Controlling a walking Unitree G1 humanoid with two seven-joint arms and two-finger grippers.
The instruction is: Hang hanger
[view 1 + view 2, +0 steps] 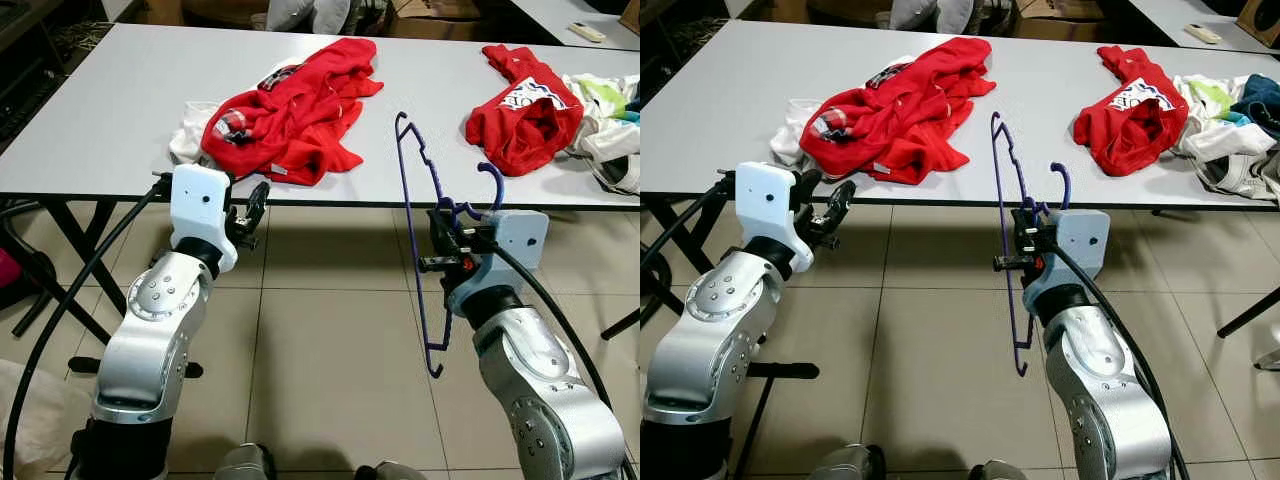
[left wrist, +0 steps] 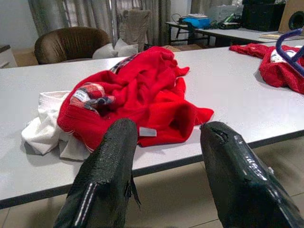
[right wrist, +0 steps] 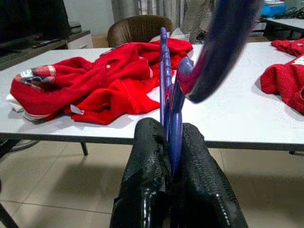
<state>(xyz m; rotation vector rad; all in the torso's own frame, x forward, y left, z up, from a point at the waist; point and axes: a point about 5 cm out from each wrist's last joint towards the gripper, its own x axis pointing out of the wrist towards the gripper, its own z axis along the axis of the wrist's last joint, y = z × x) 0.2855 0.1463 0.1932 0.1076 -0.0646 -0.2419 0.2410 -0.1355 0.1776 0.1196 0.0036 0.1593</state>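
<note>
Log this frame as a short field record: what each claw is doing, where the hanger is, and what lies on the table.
right claw: shut on the purple hanger, held upright at the table edge
left claw: open, holding nothing, facing the red garment
table: white, with the red garment lying on a white cloth at its near edge
second red garment: farther toward the robot's right, next to mixed clothes
hanger state: not hung, no garment on it
</note>
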